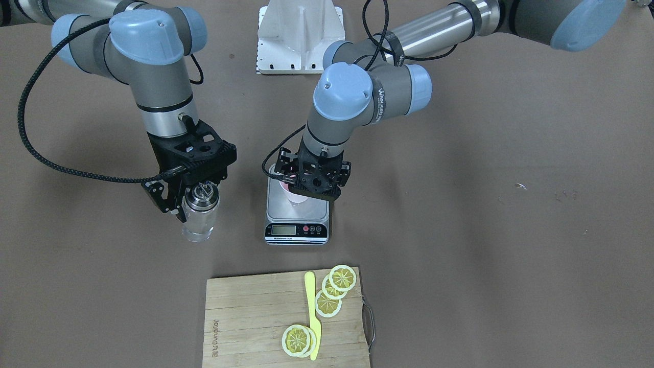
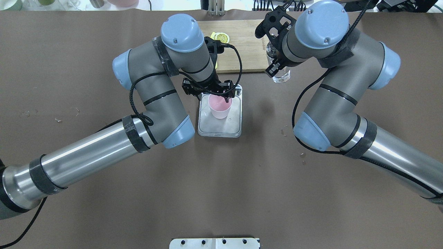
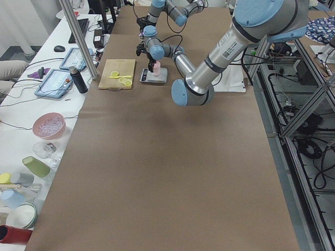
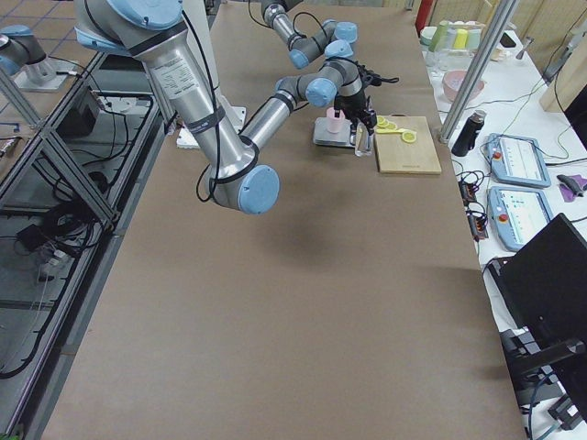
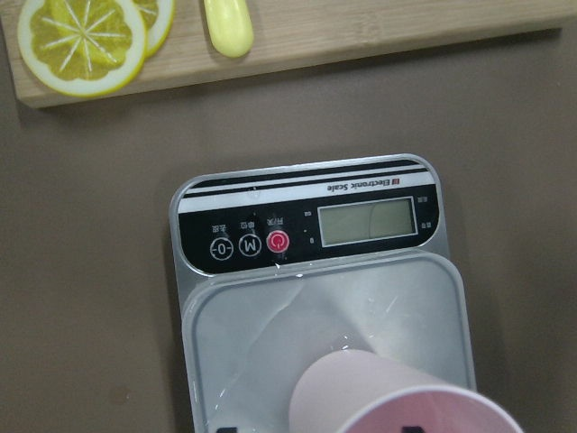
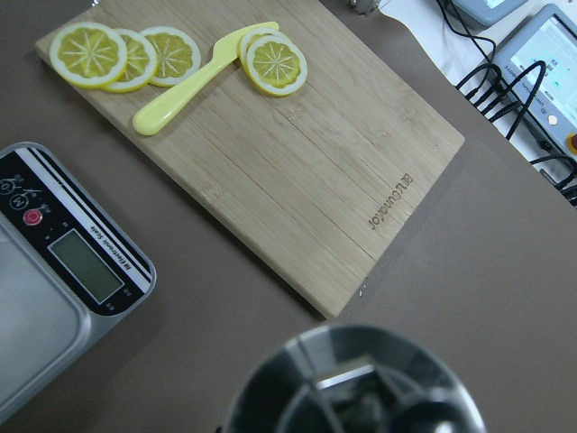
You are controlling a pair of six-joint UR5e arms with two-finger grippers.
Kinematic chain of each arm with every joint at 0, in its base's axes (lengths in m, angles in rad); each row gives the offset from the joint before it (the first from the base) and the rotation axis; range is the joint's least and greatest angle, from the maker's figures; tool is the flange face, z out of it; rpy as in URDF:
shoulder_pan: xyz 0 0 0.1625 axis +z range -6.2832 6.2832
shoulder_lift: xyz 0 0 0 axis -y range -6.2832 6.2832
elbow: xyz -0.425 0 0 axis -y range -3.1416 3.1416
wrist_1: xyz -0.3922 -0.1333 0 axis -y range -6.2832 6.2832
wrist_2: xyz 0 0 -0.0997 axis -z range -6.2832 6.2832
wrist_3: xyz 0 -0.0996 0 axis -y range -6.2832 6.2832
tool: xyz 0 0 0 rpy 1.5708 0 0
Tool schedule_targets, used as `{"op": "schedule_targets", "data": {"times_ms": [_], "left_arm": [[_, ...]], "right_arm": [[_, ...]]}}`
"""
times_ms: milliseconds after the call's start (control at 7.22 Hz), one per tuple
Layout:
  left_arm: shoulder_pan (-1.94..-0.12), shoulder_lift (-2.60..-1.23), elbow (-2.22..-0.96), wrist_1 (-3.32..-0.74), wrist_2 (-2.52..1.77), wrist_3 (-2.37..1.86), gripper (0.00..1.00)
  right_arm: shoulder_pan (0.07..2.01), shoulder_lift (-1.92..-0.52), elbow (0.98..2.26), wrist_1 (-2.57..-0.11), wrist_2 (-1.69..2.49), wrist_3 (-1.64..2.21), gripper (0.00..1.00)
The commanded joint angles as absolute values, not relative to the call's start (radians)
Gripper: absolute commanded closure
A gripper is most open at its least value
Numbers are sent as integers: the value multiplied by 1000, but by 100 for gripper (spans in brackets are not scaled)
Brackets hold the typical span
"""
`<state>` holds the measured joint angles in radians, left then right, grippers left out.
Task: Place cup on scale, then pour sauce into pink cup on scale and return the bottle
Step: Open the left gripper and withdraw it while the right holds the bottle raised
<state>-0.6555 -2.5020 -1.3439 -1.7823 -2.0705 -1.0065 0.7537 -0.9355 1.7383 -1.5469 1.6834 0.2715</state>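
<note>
In the front-facing view the left hand (image 1: 310,185) hangs over the cup (image 1: 295,196), which stands on the scale (image 1: 297,231), and whether it grips cannot be told; at the scale's 9 o'clock the right hand (image 1: 196,202) is closed on the upright bottle (image 1: 199,223). Overhead, the cup sits in the 12 o'clock half of the platform (image 2: 221,128), the bottle at the scale's 1 o'clock. The left wrist view shows the cup at 5 o'clock, below the display (image 5: 368,221).

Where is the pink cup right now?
In the overhead view, the pink cup sits on the scale near the middle, with the cutting board just beyond it.
</note>
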Motion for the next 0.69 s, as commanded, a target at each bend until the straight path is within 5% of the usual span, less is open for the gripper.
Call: {"op": "schedule_targets", "data": {"times_ms": [0,554], "left_arm": [[-684,-2447,-1440,-1778,-2079,-1008,3],[-854,-2315,-1541,-1781,-2293,-916,3]], "right_arm": [[730,-928,1743,-1588,1608,270,100],[704,-885,1752,-1698,1517,256,100]]}}
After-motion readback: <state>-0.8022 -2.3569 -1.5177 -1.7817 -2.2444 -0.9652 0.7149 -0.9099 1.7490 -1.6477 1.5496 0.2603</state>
